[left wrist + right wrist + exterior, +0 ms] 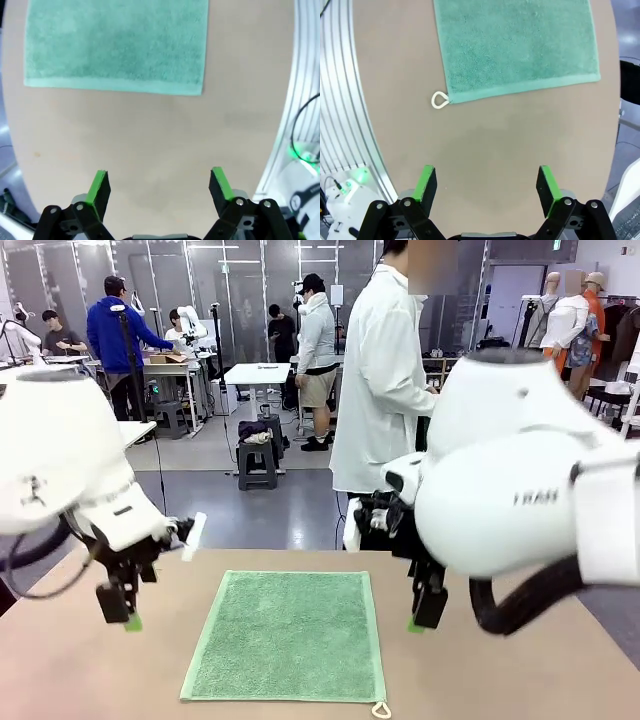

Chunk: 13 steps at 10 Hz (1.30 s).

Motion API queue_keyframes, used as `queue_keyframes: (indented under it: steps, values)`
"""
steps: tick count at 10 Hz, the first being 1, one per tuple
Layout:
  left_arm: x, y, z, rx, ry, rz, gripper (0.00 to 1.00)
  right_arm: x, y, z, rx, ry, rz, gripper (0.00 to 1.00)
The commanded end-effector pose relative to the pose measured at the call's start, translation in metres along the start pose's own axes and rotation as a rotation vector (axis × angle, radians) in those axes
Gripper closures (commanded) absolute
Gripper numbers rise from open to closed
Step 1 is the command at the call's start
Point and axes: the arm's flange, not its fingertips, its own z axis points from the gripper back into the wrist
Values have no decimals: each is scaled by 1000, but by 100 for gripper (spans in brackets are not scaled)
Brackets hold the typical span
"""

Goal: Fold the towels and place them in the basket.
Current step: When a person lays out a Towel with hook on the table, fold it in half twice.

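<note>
A sea-green towel (288,635) lies spread flat in the middle of the table, with a small cream loop (381,710) at its near right corner. My left gripper (120,612) hangs open above the bare table to the towel's left. In the left wrist view the left gripper (159,185) has nothing between its green pads, and the towel (117,45) lies ahead of it. My right gripper (424,615) hovers open just off the towel's right edge. The right wrist view has the right gripper (485,186) empty, with the towel (517,47) and loop (439,100) beyond. The basket is out of view.
The tan table (80,670) has bare surface on both sides of the towel. A person in a long white coat (380,390) stands at the far edge, turned sideways. A metal frame (340,100) runs along the table's near edge.
</note>
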Motion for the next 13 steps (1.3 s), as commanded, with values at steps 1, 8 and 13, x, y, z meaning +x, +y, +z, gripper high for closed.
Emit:
queue_keyframes:
  steps: [1, 8, 13]
  values:
    - [14, -2, -29, 16, -24, 27, 0, 11, 11, -34, -15, 6, -6, 0]
    - [29, -13, -100, -52, -48, -68, 0, 40, 47, -131, 57, 99, 62, 0]
    - [40, -31, -130, -61, -49, -108, 0, 39, 49, -141, 34, 74, 73, 0]
